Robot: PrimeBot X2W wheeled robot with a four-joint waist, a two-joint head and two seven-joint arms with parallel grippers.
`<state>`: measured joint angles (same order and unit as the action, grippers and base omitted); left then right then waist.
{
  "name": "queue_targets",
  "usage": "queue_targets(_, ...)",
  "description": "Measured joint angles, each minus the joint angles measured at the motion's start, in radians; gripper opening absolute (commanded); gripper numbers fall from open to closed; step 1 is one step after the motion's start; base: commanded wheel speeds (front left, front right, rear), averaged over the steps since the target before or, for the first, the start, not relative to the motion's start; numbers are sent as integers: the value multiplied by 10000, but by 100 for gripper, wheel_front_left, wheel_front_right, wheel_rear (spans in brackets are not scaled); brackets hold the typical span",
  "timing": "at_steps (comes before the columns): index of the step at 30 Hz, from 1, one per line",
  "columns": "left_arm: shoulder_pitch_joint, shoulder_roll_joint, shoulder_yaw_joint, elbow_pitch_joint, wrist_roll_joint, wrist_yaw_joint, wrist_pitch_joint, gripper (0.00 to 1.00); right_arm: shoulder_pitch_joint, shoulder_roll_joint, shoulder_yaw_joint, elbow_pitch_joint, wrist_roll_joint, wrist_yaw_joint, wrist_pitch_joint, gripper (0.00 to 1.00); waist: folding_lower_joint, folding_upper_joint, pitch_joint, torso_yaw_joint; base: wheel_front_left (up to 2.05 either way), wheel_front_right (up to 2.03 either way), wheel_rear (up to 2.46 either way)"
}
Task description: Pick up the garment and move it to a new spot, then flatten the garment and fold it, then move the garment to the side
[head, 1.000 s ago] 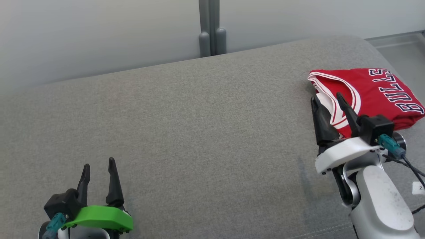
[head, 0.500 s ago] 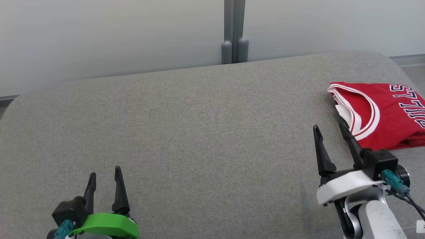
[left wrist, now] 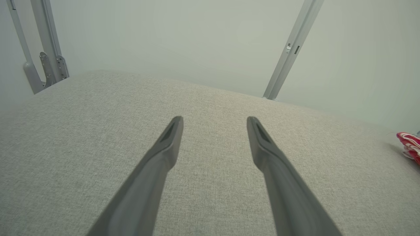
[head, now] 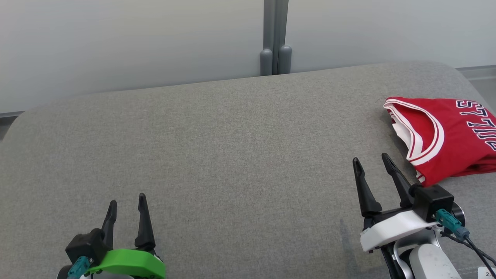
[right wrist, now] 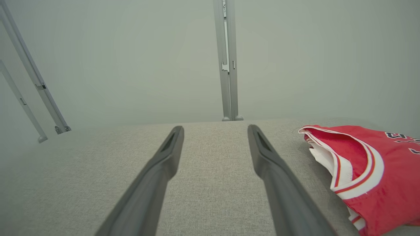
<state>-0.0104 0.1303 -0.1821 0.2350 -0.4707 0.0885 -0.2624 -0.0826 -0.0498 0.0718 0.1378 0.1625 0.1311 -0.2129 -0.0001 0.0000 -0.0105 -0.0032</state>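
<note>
While garment [head: 449,143] lies folded, right claw [head: 370,157] hovers beside, spread.

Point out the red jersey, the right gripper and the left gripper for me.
red jersey [head: 457,147], head view, red fabric beside the neckline trim.
right gripper [head: 370,157], head view, midway between its fingertips.
left gripper [head: 127,198], head view, midway between its fingertips.

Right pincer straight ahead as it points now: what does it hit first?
Probably bare grey cushion near its far edge, then the wall post; depth is unclear. The red basketball jersey lies right of that line.
</note>
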Motion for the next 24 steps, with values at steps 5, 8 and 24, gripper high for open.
queue_targets(5,0,2,-56,50,82,0,0,100,35,0,17,15,46,0,-58,100,0,0,-40,11,0,0,0)
queue_targets(8,2,6,-82,63,123,0,0,100,105,0,-8,38,63,0,-59,100,0,0,-55,38,0,0,0)
queue_targets(24,5,107,-194,54,138,-46,4,100,147,0,-169,56,90,0,-58,100,0,0,-73,234,0,0,0)
